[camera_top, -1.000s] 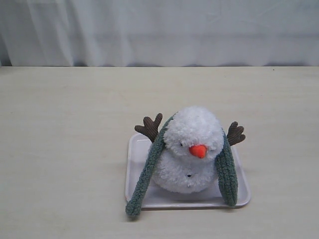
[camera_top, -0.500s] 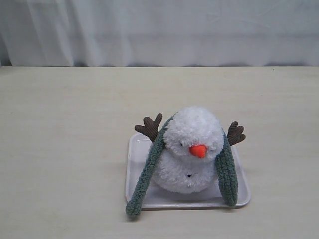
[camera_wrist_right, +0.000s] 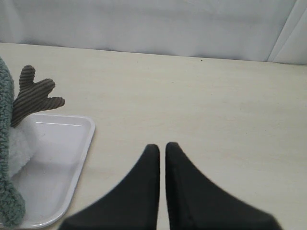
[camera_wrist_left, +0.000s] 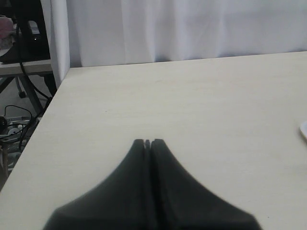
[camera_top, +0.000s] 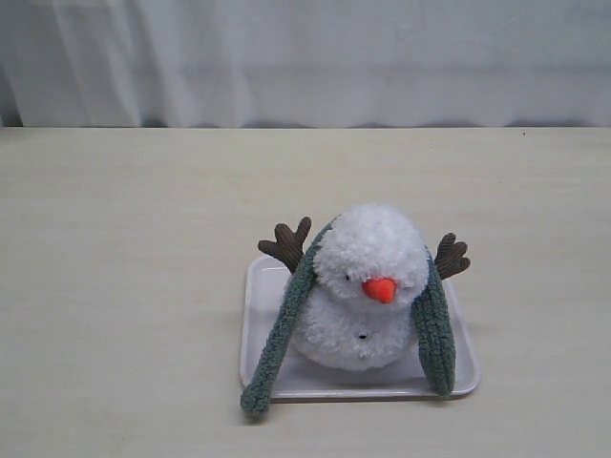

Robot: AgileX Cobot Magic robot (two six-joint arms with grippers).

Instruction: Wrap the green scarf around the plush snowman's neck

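The plush snowman sits on a white tray, facing the front with its orange nose forward. The green scarf lies behind its neck; both ends hang down in front, one over the tray's front left edge, the other end on the right. Neither gripper appears in the exterior view. My left gripper is shut and empty above bare table. My right gripper is shut and empty just right of the tray, near the snowman's brown arm and the scarf.
A white curtain hangs along the table's far edge. In the left wrist view the table's side edge shows, with cables and a stand on the floor beyond it.
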